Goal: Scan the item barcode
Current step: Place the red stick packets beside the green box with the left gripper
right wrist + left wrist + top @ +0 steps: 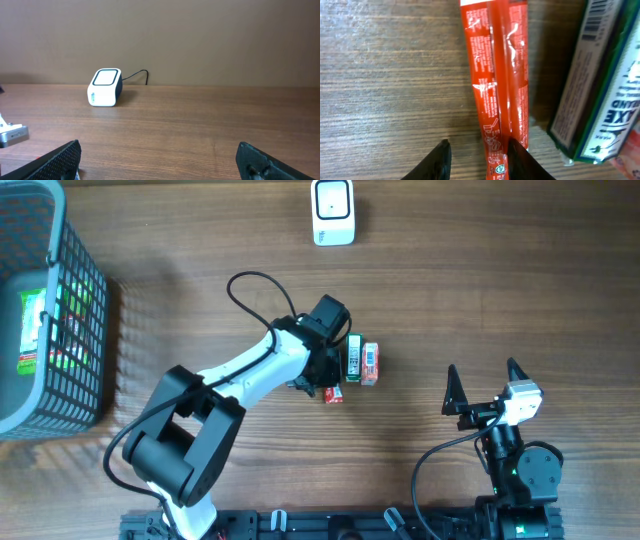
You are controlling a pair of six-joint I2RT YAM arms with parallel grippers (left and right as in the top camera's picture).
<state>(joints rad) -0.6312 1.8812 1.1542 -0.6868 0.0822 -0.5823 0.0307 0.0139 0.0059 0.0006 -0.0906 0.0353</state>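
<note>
A long red sachet (495,75) lies flat on the wooden table, its lower end between the fingers of my left gripper (479,147). The jaws stand apart, with a gap on the left side and the right finger close against the sachet. Beside it stands a green-and-white box (600,90) with a barcode (592,22) on its side. From overhead, the left gripper (325,375) is over the sachet (333,393), next to the green box (353,358) and a small red box (370,364). The white scanner (332,212) sits at the far edge. My right gripper (482,375) is open and holds nothing.
A grey mesh basket (85,310) with green packages inside stands at the left edge. In the right wrist view the scanner (105,87) sits far ahead on the left, its cable running back toward the wall.
</note>
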